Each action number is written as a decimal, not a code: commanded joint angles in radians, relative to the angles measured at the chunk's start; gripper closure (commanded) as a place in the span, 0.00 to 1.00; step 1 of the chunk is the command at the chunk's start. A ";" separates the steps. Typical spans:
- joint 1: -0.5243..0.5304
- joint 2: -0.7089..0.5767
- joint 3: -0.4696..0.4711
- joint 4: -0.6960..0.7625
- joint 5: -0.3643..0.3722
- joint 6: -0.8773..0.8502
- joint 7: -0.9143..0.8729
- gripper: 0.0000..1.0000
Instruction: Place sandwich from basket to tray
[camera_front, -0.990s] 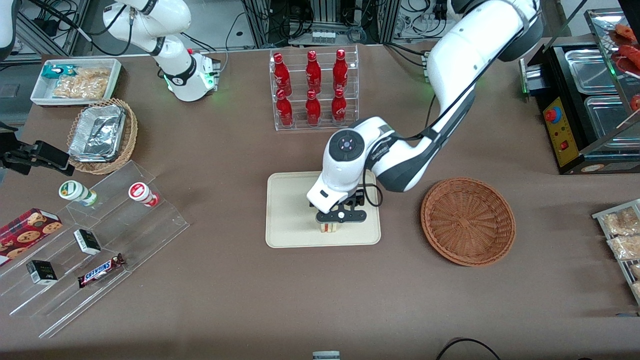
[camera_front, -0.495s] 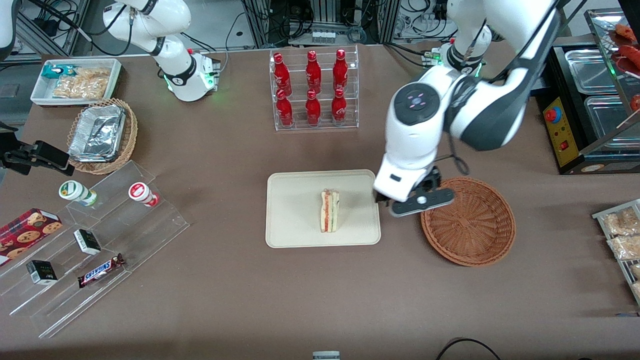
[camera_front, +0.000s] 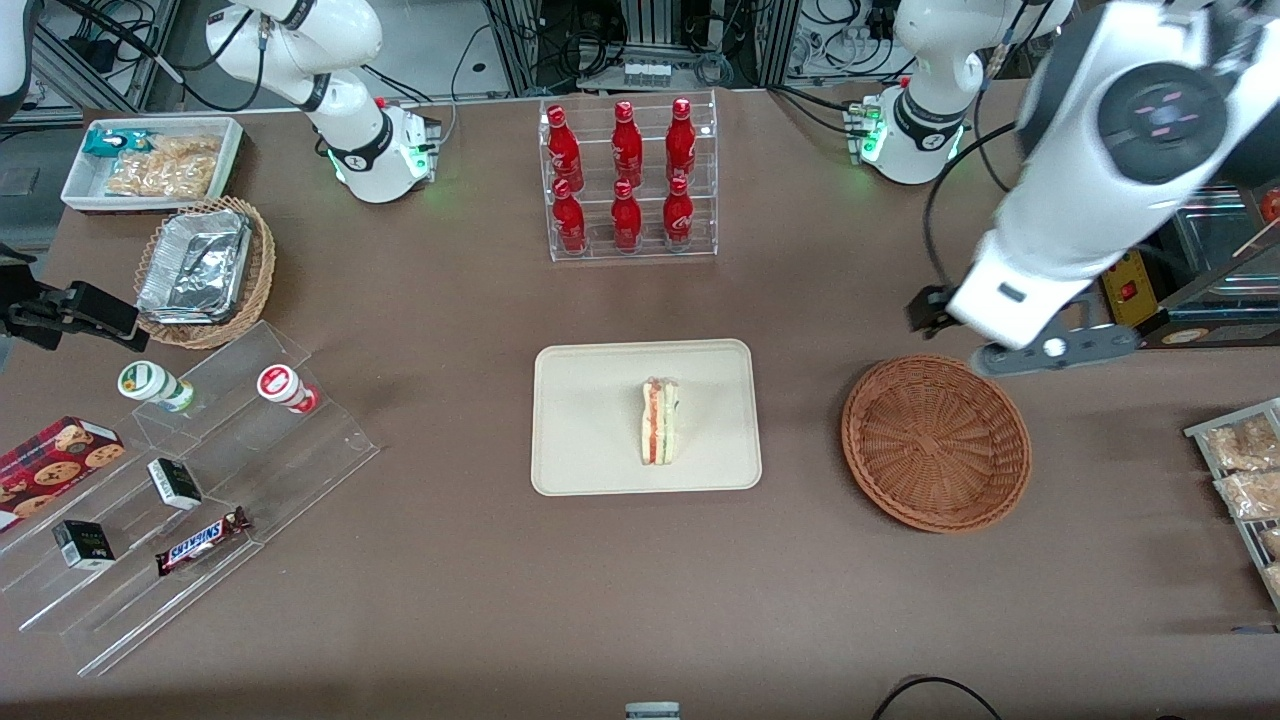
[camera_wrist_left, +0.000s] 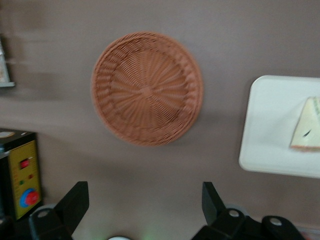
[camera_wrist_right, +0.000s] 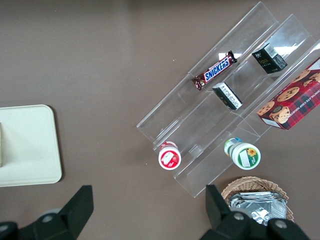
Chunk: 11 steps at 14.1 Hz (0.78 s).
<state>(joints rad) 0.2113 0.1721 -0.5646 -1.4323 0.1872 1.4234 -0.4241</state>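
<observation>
The sandwich (camera_front: 660, 421) lies on the cream tray (camera_front: 580, 450) at the table's middle, its red and green filling edge facing up. The reddish-brown wicker basket (camera_front: 935, 441) sits beside the tray toward the working arm's end, with nothing in it. My left gripper (camera_front: 1050, 350) hangs high above the basket's edge farther from the front camera, well away from the sandwich. The left wrist view has the gripper (camera_wrist_left: 144, 205) open and holding nothing, with the basket (camera_wrist_left: 146, 89), the tray (camera_wrist_left: 270, 125) and the sandwich (camera_wrist_left: 307, 125) below it.
A clear rack of red bottles (camera_front: 628, 180) stands farther from the front camera than the tray. A black appliance (camera_front: 1170, 250) and bagged snacks (camera_front: 1245, 470) flank the basket at the working arm's end. A clear stepped shelf (camera_front: 190, 480) and a foil-lined basket (camera_front: 205, 270) lie toward the parked arm's end.
The gripper let go of the sandwich on the tray, then rose and swung away over the basket toward the working arm's end. The sandwich stays on the tray.
</observation>
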 joint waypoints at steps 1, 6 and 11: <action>0.074 -0.095 -0.001 -0.025 -0.026 -0.104 0.054 0.00; 0.114 -0.186 0.000 -0.039 -0.063 -0.207 0.056 0.00; 0.152 -0.198 0.014 -0.042 -0.095 -0.235 0.105 0.00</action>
<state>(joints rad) 0.3390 -0.0030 -0.5538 -1.4500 0.1206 1.1851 -0.3412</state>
